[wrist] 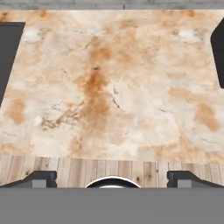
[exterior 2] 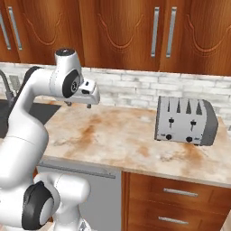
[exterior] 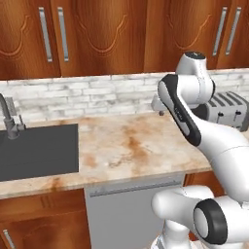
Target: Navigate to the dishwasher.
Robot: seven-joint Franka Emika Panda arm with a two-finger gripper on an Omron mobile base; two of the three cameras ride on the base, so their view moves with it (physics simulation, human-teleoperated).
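The dishwasher (exterior: 129,216) is a flat light-grey panel under the counter, right in front of the base, with a long silver bar handle (exterior: 138,187) along its top edge. From the right side, the dishwasher (exterior 2: 101,196) shows partly behind my arm. My gripper (exterior 2: 78,105) hovers above the marble countertop (exterior: 126,146), pointing down. In the hand view the gripper (wrist: 112,179) is open, its fingertips (wrist: 39,178) far apart with nothing between them, over the counter's front edge.
A dark sink (exterior: 39,151) with a faucet (exterior: 9,119) lies to the left. A silver toaster (exterior 2: 185,119) stands on the counter to the right. Reddish-brown wall cabinets (exterior: 97,34) hang above, and wooden drawers (exterior 2: 176,194) sit right of the dishwasher.
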